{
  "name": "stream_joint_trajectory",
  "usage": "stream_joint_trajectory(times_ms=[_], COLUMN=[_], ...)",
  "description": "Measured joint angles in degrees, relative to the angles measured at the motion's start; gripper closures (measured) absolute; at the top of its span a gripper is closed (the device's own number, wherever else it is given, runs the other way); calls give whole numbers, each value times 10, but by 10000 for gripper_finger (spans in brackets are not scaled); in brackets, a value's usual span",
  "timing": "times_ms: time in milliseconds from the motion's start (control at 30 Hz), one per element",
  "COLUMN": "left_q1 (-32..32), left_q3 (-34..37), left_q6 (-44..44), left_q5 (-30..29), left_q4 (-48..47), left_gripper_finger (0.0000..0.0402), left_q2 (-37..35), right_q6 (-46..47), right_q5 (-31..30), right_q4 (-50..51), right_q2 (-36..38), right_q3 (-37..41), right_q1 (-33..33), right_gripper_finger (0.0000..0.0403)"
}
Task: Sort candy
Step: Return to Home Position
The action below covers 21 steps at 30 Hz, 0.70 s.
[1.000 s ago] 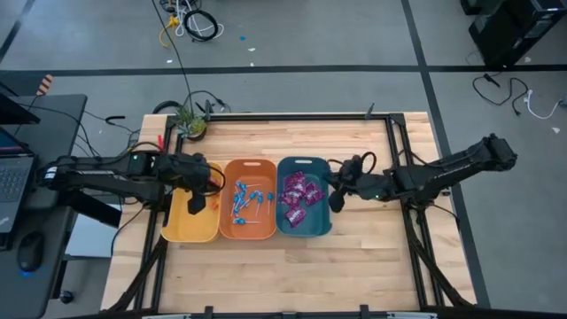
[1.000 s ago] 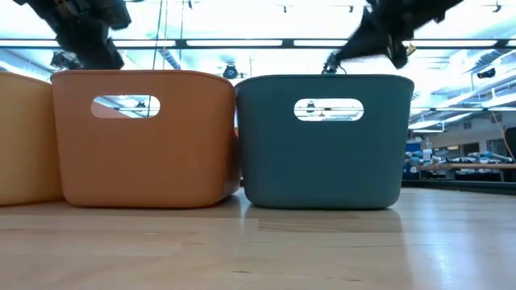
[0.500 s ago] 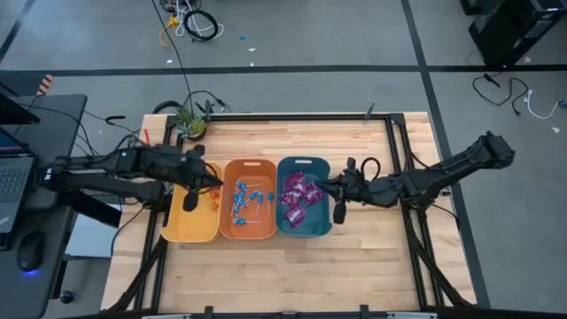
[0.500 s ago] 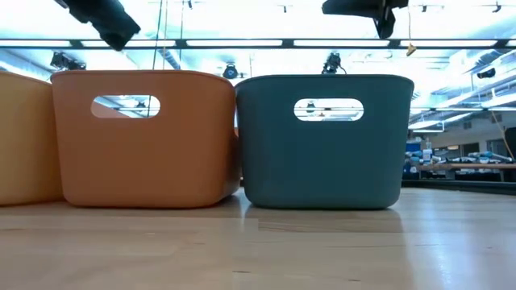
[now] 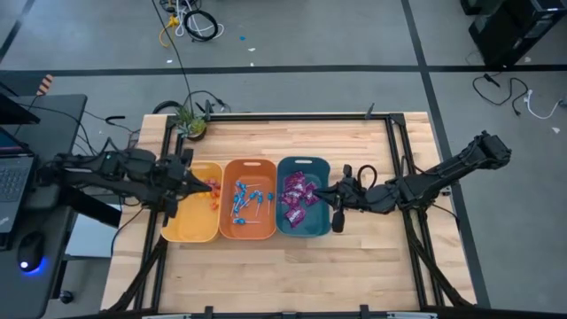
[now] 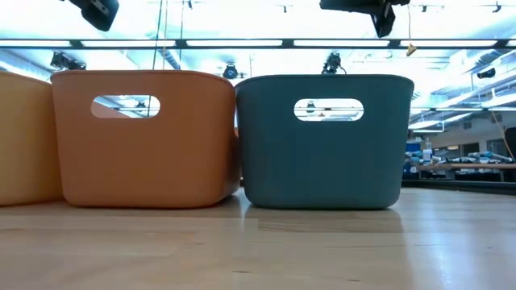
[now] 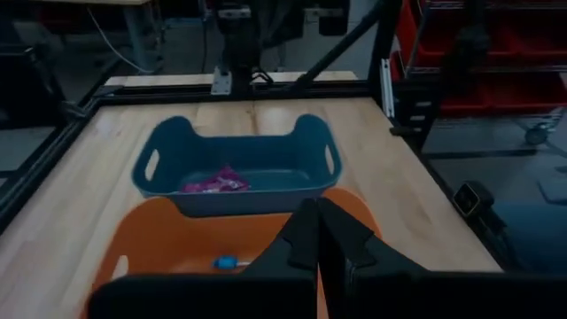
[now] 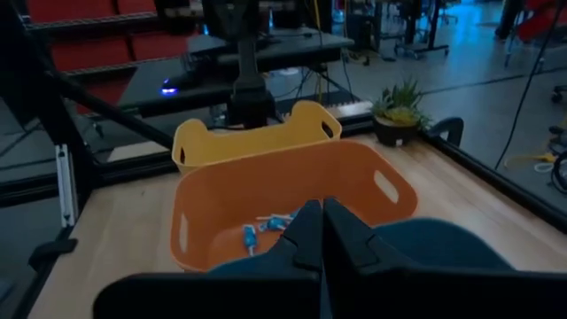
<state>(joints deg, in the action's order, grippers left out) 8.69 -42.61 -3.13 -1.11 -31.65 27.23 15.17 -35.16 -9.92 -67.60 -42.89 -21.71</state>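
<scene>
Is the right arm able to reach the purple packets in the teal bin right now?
Probably yes. The right gripper hangs by the right rim of the open-topped teal plastic bin, with the shiny purple packets just inside. Its jaws are shut and would need opening.

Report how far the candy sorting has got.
Done: purple packets lie in the teal bin, blue lollipops in the orange bin, small orange pieces in the yellow bin. In hand: nothing; the left gripper and right gripper are shut, empty, at the row's ends. Left: apparently only parking the arms.
</scene>
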Motion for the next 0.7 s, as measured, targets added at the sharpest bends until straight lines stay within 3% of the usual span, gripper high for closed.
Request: stream_joint_trajectory(times_ms=[500,700], left_q1=[55,57], left_q3=[14,14], left_q6=[11,-18], left_q5=[-47,-50], left_q4=[13,2], left_gripper_finger=[401,401], left_q2=[-19,-19], right_q6=[-98,-131], right_q5=[68,138], right_q4=[-66,-104], right_q2=[-1,-1], right_q3=[0,0], right_q1=[67,96], right_gripper_finger=[403,403])
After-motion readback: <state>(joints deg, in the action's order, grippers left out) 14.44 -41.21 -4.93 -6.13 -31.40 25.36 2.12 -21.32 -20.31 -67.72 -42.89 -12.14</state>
